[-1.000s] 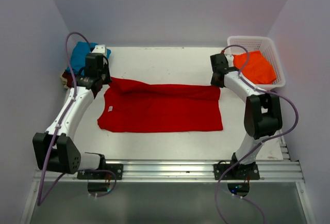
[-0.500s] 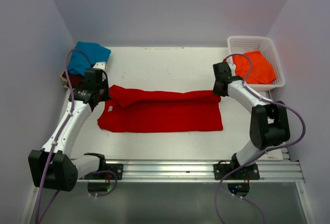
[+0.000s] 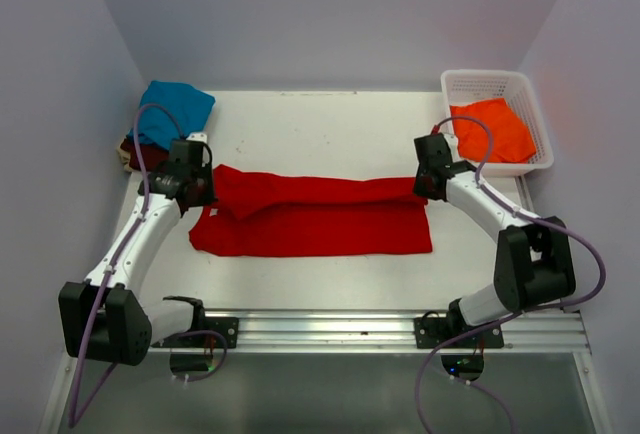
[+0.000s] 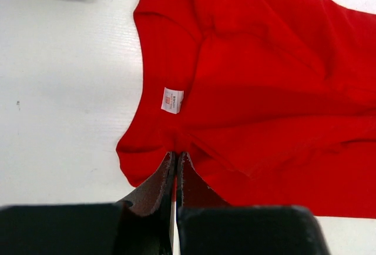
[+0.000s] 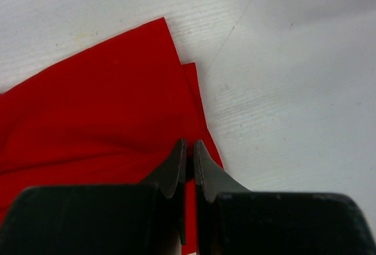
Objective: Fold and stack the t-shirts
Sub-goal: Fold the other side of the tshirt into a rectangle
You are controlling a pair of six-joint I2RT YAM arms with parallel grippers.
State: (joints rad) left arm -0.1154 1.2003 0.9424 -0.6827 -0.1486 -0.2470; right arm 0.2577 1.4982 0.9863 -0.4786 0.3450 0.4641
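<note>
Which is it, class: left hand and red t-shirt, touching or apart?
Touching. The left wrist view shows the left hand shut on the red t-shirt, with the cloth near the collar pinched in its grip.

A red t-shirt (image 3: 320, 222), teal t-shirt (image 3: 172, 109), orange t-shirt (image 3: 492, 130), white basket (image 3: 490, 75).

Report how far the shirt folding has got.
Done: the teal shirt lies stacked on the maroon shirt at the far left. In hand: left gripper and right gripper are shut on the red shirt, its far edge doubled over. Left: the orange shirt, in the basket.
</note>
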